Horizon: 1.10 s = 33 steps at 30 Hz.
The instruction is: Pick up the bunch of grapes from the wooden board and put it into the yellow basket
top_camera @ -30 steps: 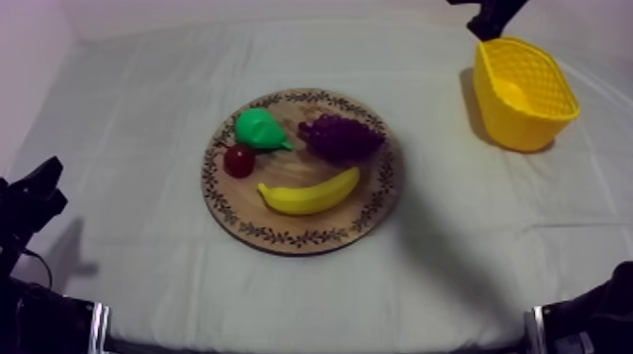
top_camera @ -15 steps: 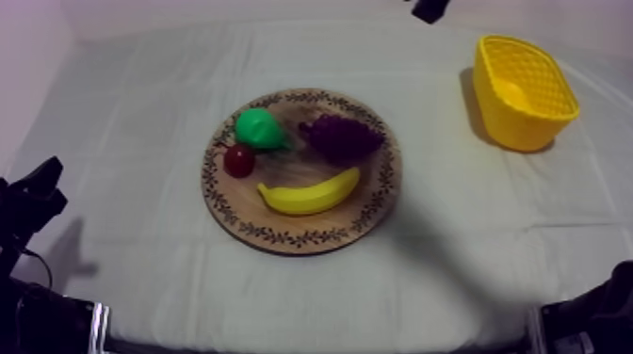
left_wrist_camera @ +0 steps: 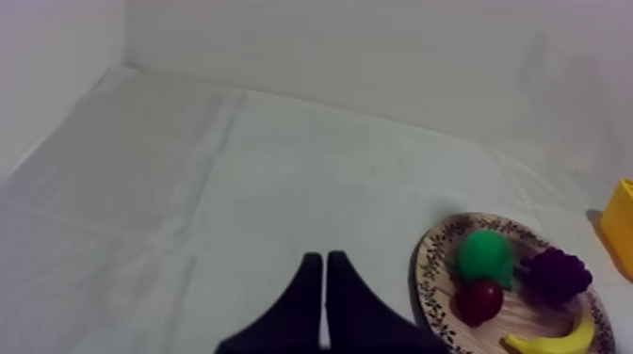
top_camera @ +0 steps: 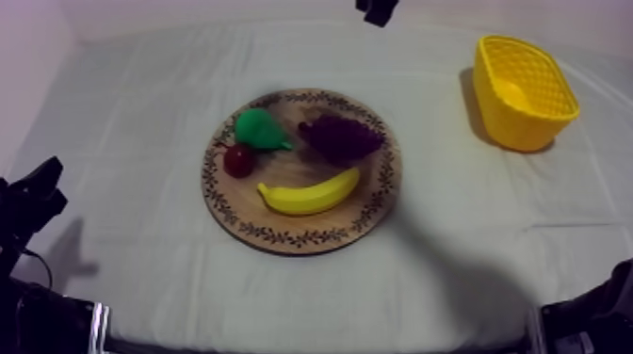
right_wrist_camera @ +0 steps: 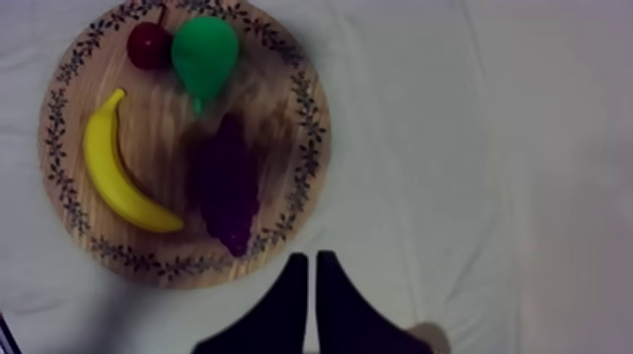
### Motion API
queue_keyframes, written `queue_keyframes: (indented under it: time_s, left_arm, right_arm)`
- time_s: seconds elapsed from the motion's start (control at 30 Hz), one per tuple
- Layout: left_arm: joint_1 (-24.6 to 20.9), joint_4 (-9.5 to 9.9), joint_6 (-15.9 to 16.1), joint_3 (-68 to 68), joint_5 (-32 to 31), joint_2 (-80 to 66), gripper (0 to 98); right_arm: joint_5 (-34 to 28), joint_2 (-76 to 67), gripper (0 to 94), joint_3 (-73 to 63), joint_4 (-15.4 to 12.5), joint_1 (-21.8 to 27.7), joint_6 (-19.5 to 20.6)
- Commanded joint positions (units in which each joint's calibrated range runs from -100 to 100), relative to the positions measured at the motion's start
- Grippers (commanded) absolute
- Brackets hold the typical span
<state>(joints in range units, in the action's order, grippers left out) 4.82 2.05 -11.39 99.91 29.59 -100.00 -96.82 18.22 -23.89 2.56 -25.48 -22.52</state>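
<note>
The purple bunch of grapes [top_camera: 341,137] lies on the round wooden board [top_camera: 377,198] at its far right side, beside a green pear [top_camera: 259,129], a small red fruit [top_camera: 238,161] and a banana [top_camera: 309,195]. The yellow basket [top_camera: 524,91] stands at the far right of the table. My right gripper [top_camera: 378,9] hangs high beyond the board's far edge; in its wrist view its fingers [right_wrist_camera: 310,282] lie together, shut on nothing, just short of the grapes [right_wrist_camera: 227,184]. My left gripper [left_wrist_camera: 325,273] is shut as a narrow wedge, left of the board [left_wrist_camera: 435,292].
My left arm [top_camera: 28,202] rests low at the table's left edge. Part of the right arm [top_camera: 589,315] shows at the lower right. Bare cloth surrounds the board and lies between it and the basket.
My right gripper has moved left along the far edge, from above the basket to a spot behind the board. The fruit, board, basket and left arm have not moved.
</note>
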Motion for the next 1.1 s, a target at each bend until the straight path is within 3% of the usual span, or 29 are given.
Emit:
queue_keyframes:
  time_s: [0.0, 0.4, 0.6, 0.73, 1.07]
  left_arm:
    - [0.0, 0.02, -0.01, -0.02, -0.01, 0.0, 0.1]
    - [0.0, 0.02, -0.01, -0.02, -0.01, 0.0, 0.1]
    - [0.0, 0.02, -0.01, -0.02, -0.01, 0.0, 0.1]
    - [0.0, 0.02, -0.01, -0.02, -0.01, 0.0, 0.1]
    - [0.0, 0.02, -0.01, -0.02, -0.01, 0.0, 0.1]
  right_arm:
    - [-0.48, 1.72, 2.1, -0.74, 0.06, -0.05, 0.23]
    - [-1.2, 9.24, 3.2, -3.0, 0.43, -0.1, -0.42]
    - [-1.24, 10.26, 10.8, -0.73, 0.55, -0.35, -1.06]
    - [-1.24, 10.42, 22.1, -0.24, 0.58, -0.39, -1.57]
    - [-1.24, 10.32, 62.2, -0.16, -0.45, 0.14, -3.61]
